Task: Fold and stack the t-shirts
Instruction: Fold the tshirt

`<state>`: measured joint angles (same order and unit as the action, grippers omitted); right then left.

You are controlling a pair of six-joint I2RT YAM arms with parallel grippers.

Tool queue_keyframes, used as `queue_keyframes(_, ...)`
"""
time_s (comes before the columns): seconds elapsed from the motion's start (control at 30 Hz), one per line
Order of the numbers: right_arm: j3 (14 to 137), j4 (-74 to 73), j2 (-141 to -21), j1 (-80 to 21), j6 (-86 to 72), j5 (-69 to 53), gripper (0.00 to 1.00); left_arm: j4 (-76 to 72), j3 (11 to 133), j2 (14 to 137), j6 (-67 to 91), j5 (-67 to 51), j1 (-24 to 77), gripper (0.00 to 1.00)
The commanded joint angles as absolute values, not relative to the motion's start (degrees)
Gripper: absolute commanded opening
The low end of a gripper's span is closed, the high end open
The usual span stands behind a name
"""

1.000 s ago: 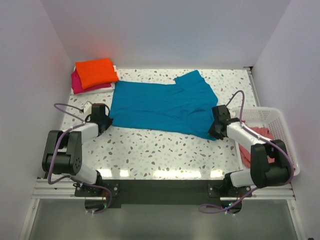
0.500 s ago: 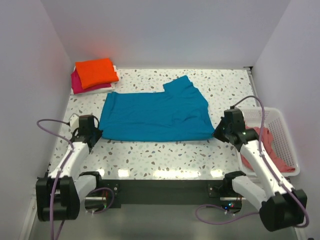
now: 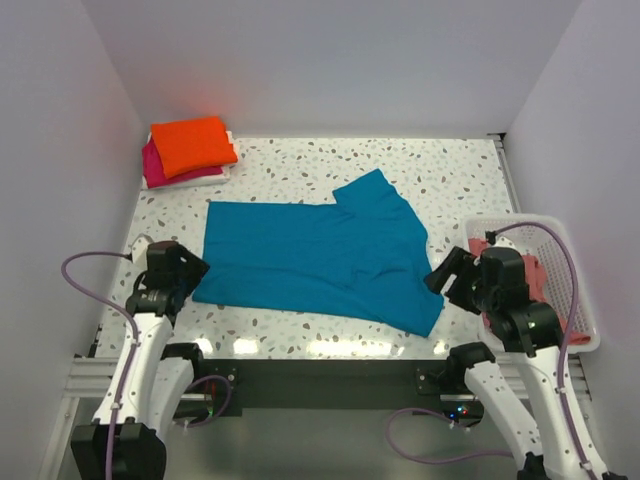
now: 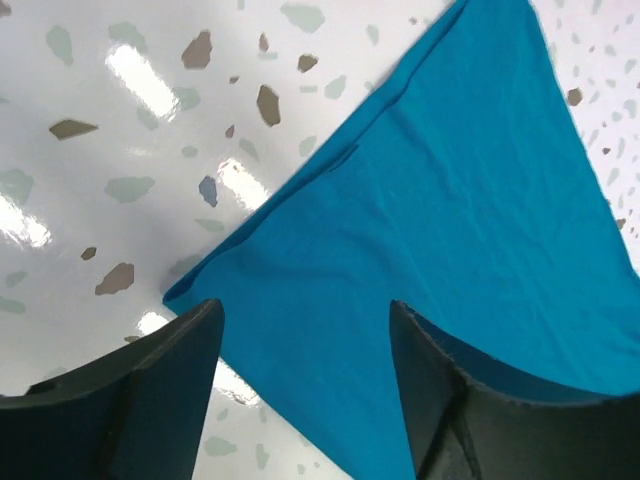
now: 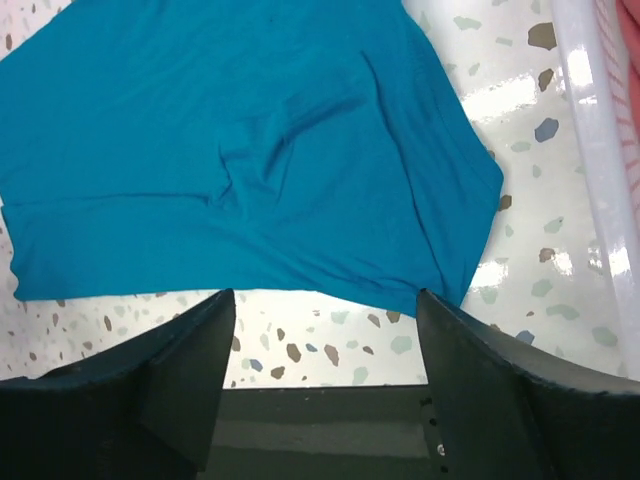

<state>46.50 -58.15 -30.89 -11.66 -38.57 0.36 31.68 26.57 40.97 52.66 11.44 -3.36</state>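
**A:** How many t-shirts do you count?

**B:** I count four: one teal t-shirt (image 3: 310, 255), one orange t-shirt (image 3: 192, 143), one magenta t-shirt (image 3: 153, 165) and one salmon t-shirt (image 3: 541, 272).

**A:** And how many baskets are there?

**B:** Only one white basket (image 3: 520, 220), and there is one tabletop (image 3: 300, 160).

**A:** And the pincers?

**B:** There are two, the left pincer (image 3: 188, 272) and the right pincer (image 3: 447, 280). Each one has two fingers, so four fingers together.

Speckled terrazzo tabletop (image 3: 300, 160), glossy glare; plain pale walls (image 3: 330, 60).
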Motion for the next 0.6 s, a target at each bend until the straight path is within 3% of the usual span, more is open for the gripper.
queue_keyframes(0.0,50.3,-55.6,-35.8,-11.5,-35.1,-1.1,0.77,33.1,34.9,41.3,49.2,13.2,-3.6,0.74)
queue_keyframes(0.17,56.1,-35.6,-56.1,-11.5,-30.9,-3.4,0.78,20.9,44.6,50.5,39.0,16.7,-3.6,0.73)
queue_keyframes(0.33,74.8,-25.7,-82.8,-11.5,-26.5,1.4,0.7,13.3,55.3,73.5,34.3,14.7,-3.3,0.64)
queue_keyframes(0.47,91.9,-28.0,-105.9,-11.5,-23.0,2.5,0.62,12.7,64.4,87.2,31.4,14.2,-2.1,0.58)
queue_keyframes(0.57,102.7,-30.4,-113.9,-11.5,-20.0,4.9,0.6,12.8,69.0,95.0,28.8,17.0,-0.6,0.57)
